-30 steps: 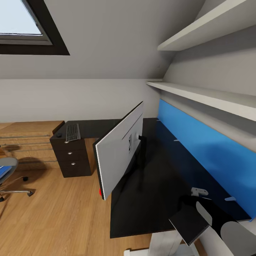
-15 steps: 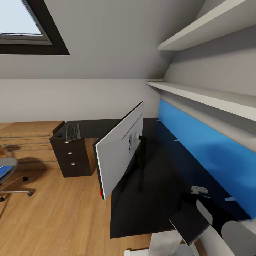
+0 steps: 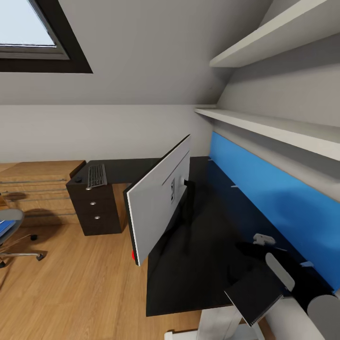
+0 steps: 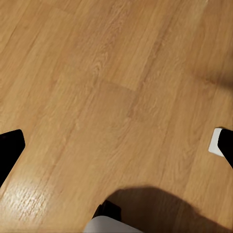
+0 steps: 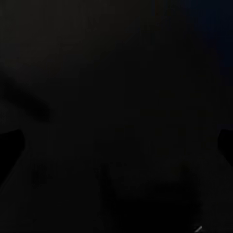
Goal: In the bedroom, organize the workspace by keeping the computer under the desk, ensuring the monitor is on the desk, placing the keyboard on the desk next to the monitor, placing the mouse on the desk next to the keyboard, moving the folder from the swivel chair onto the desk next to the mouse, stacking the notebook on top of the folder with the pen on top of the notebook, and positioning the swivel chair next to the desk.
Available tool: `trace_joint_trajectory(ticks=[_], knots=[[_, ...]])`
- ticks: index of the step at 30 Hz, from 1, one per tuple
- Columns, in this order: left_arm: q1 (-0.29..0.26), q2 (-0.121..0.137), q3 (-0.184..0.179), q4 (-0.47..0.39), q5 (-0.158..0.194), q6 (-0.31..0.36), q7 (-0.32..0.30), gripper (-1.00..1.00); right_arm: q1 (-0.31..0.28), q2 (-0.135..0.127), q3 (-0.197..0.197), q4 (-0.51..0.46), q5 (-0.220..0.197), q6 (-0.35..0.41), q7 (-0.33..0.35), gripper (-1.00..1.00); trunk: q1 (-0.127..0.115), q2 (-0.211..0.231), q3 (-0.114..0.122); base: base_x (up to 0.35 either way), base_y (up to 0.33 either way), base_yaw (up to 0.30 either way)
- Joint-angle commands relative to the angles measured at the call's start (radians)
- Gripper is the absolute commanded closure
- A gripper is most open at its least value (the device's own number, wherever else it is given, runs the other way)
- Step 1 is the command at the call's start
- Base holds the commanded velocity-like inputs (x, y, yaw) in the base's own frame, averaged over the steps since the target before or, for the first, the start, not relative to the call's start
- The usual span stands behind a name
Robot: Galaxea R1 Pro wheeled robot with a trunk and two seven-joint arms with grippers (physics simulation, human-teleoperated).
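Monitor (image 3: 158, 210), a wide grey flat screen turned back-on to me, already stands on the long black worktop (image 3: 208, 264) below the blue wall panel (image 3: 274, 208), so I judge the keyboard step is in hand: the grey flat keyboard (image 3: 96, 175) lies well apart on the dark drawer cabinet (image 3: 94, 208). Left fingers (image 4: 116, 145) hang spread apart over bare wooden floor (image 4: 107, 87); the right ones I cannot tell (that wrist view is near black). Next I must drive round the worktop's end, past the grey swivel chair (image 3: 10, 222).
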Motion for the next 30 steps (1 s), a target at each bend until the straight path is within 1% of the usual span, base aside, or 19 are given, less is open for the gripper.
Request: trace_joint_trajectory(ticks=[1,4,5,6,7,10,15,17,18,20,21,22,23,24,28,30], knots=[[0.000,0.000,-0.001,-0.002,0.010,0.004,0.006,-1.00,0.002,-0.008,0.005,-0.010,-0.028,0.012,-0.007,-1.00,0.000,-0.001,-0.001,0.000,0.000,0.000],[0.000,0.000,-0.001,-0.002,0.010,0.004,0.006,-1.00,0.009,-0.023,0.005,-0.035,-0.095,0.040,-0.007,-1.00,0.000,-0.001,-0.001,0.000,0.000,0.000],[0.000,0.000,0.000,-0.002,0.010,0.004,0.006,-1.00,0.014,-0.033,0.005,-0.060,-0.148,0.060,-0.007,-1.00,0.000,-0.001,-0.001,0.000,0.000,0.000],[0.000,0.000,0.000,-0.002,0.010,0.004,0.006,-1.00,0.021,-0.037,0.005,-0.076,-0.170,0.068,-0.007,-1.00,0.000,-0.001,-0.001,0.000,0.000,0.000],[0.000,0.000,0.000,-0.002,0.010,0.004,0.006,-1.00,0.025,-0.039,0.005,-0.084,-0.178,0.071,-0.008,-1.00,0.000,-0.001,-0.001,0.000,0.000,0.000],[0.000,0.000,0.000,-0.002,0.010,-0.004,0.006,-1.00,0.045,-0.041,0.005,-0.115,-0.192,0.073,-0.011,-1.00,0.000,-0.001,-0.001,0.000,0.000,0.000],[0.000,-0.001,-0.001,-0.001,0.010,-0.033,0.006,-1.00,0.082,-0.043,0.005,-0.184,-0.201,0.072,-0.034,-1.00,0.000,-0.001,-0.001,0.000,0.000,0.000],[0.000,-0.001,-0.002,-0.001,0.011,-0.056,0.006,-1.00,0.111,-0.044,0.005,-0.248,-0.204,0.069,-0.083,-1.00,0.000,-0.001,-0.001,0.000,0.000,0.000],[0.000,-0.001,-0.002,-0.001,0.012,-0.063,0.006,-1.00,0.130,-0.043,0.005,-0.291,-0.205,0.061,-0.124,-1.00,0.000,-0.001,-0.001,0.000,0.000,0.000],[0.000,-0.001,-0.003,-0.001,0.012,-0.067,0.006,-1.00,0.150,-0.043,0.006,-0.333,-0.206,0.049,-0.165,-1.00,0.000,-0.001,-0.001,0.000,0.000,0.000],[0.000,-0.001,-0.003,-0.001,0.012,-0.069,0.006,-1.00,0.172,-0.043,0.006,-0.376,-0.206,0.033,-0.207,-1.00,0.000,-0.001,-0.001,0.000,0.000,0.000],[0.000,-0.001,-0.003,-0.001,0.012,-0.070,0.006,-1.00,0.183,-0.043,0.006,-0.397,-0.206,0.026,-0.228,-1.00,0.000,-0.001,-0.001,0.000,0.000,0.000],[0.000,-0.001,-0.003,-0.001,0.012,-0.072,0.006,-1.00,0.214,-0.042,0.006,-0.455,-0.206,0.007,-0.285,-1.00,0.000,-0.001,-0.001,0.000,0.000,0.000],[0.000,-0.001,-0.003,0.001,0.012,-0.073,0.006,-1.00,0.229,-0.042,0.007,-0.486,-0.207,-0.002,-0.317,-1.00,0.000,-0.001,-0.001,0.000,0.000,0.000],[0.000,-0.002,-0.004,0.006,0.012,-0.074,0.008,-1.00,0.249,-0.040,0.007,-0.532,-0.207,-0.014,-0.364,-1.00,0.000,-0.001,-0.001,-0.041,0.000,0.000],[0.000,-0.003,-0.004,0.007,0.012,-0.074,0.008,-1.00,0.253,-0.040,0.007,-0.545,-0.208,-0.019,-0.372,-1.00,0.000,-0.001,-0.001,-0.180,0.000,0.000]])
